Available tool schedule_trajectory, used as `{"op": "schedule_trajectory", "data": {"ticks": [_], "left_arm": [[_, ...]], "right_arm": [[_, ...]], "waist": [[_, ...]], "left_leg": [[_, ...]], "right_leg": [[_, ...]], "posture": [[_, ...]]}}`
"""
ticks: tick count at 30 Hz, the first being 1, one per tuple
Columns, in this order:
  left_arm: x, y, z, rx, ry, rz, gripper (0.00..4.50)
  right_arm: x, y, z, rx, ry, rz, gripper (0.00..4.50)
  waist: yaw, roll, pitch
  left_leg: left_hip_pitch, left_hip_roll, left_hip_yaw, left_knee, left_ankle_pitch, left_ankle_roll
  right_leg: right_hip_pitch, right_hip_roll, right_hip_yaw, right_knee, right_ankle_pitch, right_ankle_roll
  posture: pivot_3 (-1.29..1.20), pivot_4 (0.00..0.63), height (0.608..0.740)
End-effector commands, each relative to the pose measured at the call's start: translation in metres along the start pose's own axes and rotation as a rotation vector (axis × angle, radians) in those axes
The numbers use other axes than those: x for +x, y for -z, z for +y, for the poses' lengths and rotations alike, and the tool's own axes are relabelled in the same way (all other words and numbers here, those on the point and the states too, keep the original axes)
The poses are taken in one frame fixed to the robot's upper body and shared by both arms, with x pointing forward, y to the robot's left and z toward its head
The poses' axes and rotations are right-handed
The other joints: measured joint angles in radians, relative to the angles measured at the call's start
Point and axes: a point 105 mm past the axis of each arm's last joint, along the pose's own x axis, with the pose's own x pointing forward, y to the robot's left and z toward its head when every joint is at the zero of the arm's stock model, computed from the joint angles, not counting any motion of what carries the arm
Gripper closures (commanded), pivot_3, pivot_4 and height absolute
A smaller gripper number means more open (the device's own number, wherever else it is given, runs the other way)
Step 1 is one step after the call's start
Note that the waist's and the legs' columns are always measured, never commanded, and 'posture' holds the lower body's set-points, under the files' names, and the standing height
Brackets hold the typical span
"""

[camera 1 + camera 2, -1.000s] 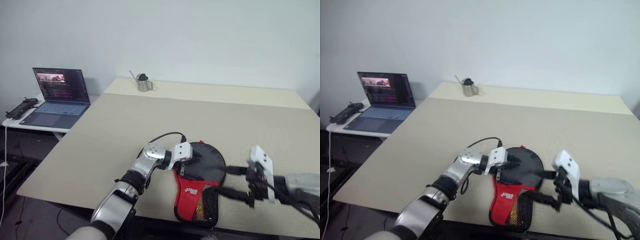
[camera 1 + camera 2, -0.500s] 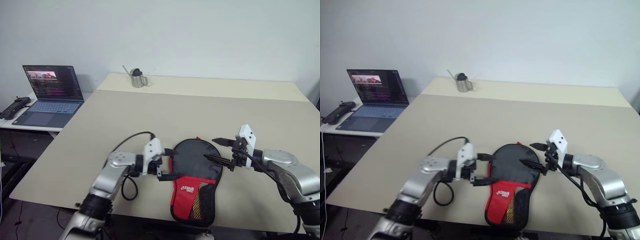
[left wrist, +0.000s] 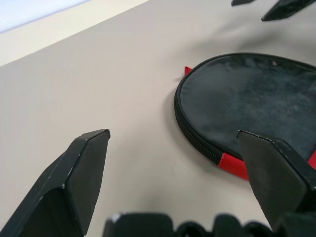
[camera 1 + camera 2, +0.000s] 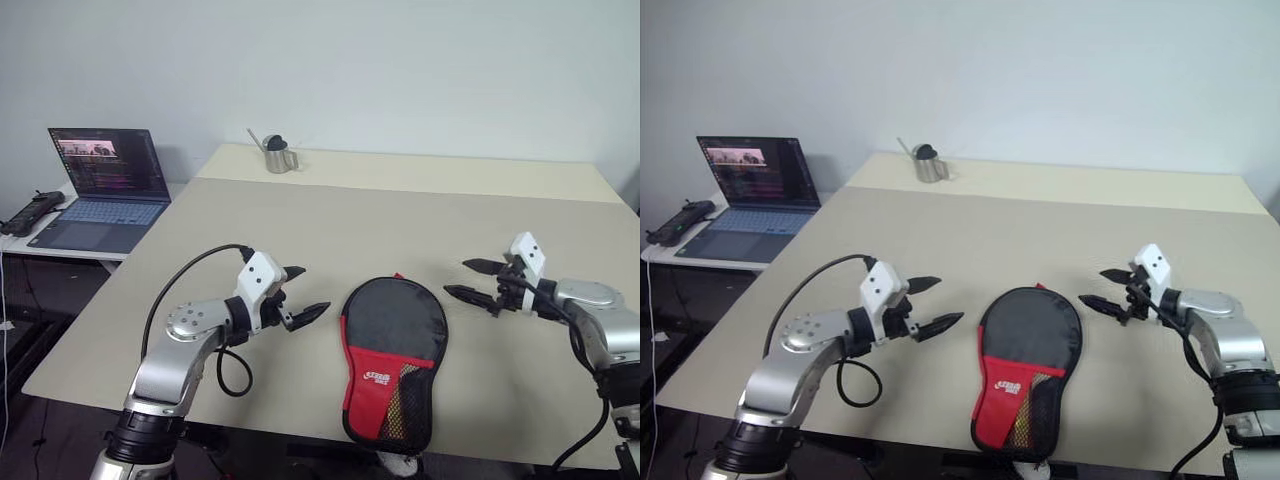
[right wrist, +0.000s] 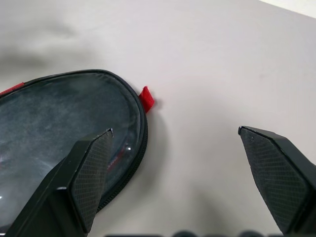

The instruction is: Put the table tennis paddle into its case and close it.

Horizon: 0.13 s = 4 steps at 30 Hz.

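Left eye view: the case (image 4: pixel 393 355) lies flat on the beige tabletop (image 4: pixel 400 230) near its front edge, between the two hands. Round black upper part faces away from the robot, red lower part with white logo and mesh pocket points toward the front edge. Zipper looks closed all round as far as visible; a small red tab sticks out at the top of the rim. The table tennis paddle itself can't be seen, so whether it is inside the case can't be told.

Left hand (image 4: pixel 302 293) hovers just left of the case, fingers spread wide, released, holding nothing, not touching the case. Right hand (image 4: pixel 470 280) hovers to the right of the case's round top, fingers also spread, released, empty, apart from the case.

Left wrist view: both black fingers (image 3: pixel 74 182) wide apart, black round end of the case ahead between them with its zipper edge visible.

Far back on the tabletop stands a small metal cup (image 4: pixel 277 157). An open laptop (image 4: pixel 95 190) sits on a side table to the left, a black device (image 4: pixel 22 215) beside it.
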Motion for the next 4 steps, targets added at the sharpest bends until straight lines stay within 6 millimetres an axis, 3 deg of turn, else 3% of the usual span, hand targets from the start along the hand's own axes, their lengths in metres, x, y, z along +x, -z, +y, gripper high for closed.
{"op": "schedule_trajectory", "data": {"ticks": [1, 4], "left_arm": [[0.0056, -0.0078, 0.0022, 0.02, -0.015, -0.032, 0.0], [0.0109, -0.0027, 0.0046, 0.023, -0.025, -0.025, 0.0]], "right_arm": [[-0.0081, -0.0155, -0.0062, -0.038, 0.02, -0.023, 0.04], [-0.0098, -0.0118, -0.0102, -0.02, 0.04, 0.003, 0.04]], "waist": [[0.0, 0.0, 0.0], [0.0, 0.0, 0.0]], "left_leg": [[0.0, 0.0, 0.0, 0.0, 0.0, 0.0], [0.0, 0.0, 0.0, 0.0, 0.0, 0.0]], "right_leg": [[0.0, 0.0, 0.0, 0.0, 0.0, 0.0], [0.0, 0.0, 0.0, 0.0, 0.0, 0.0]], "posture": [[0.0, 0.15, 0.74], [0.0, 0.15, 0.74]]}}
